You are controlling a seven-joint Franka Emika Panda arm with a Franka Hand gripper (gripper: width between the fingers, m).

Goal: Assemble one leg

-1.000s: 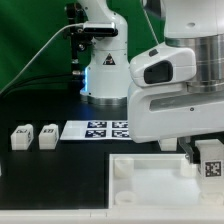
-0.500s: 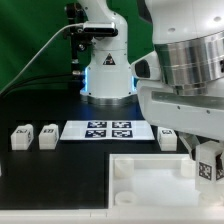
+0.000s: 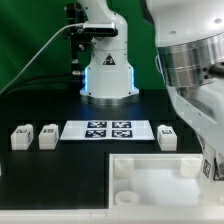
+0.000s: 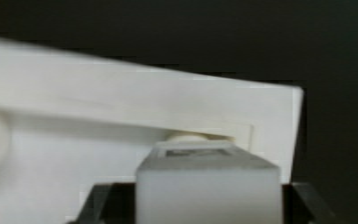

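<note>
My gripper point(image 4: 202, 203) is shut on a white leg point(image 4: 206, 180), with the dark fingers point(image 4: 108, 205) on both of its sides. The leg stands in a small round socket at the corner of the large white tray-like part point(image 4: 140, 110). In the exterior view the gripper point(image 3: 208, 160) and the held leg point(image 3: 213, 169) are at the far right edge, over the tray-like part's point(image 3: 150, 180) right corner. Three more legs lie on the table: two to the exterior view's left point(image 3: 21, 136) point(image 3: 47, 136) and one to its right point(image 3: 167, 136).
The marker board point(image 3: 108, 130) lies between the loose legs. The robot base point(image 3: 105, 70) stands behind it, before a green backdrop. The big white arm body point(image 3: 195, 60) fills the upper right of the exterior view.
The arm has shifted toward the exterior view's right, turning the held leg nearly in place at the frame's edge. The loose leg beside the marker board is now uncovered.
</note>
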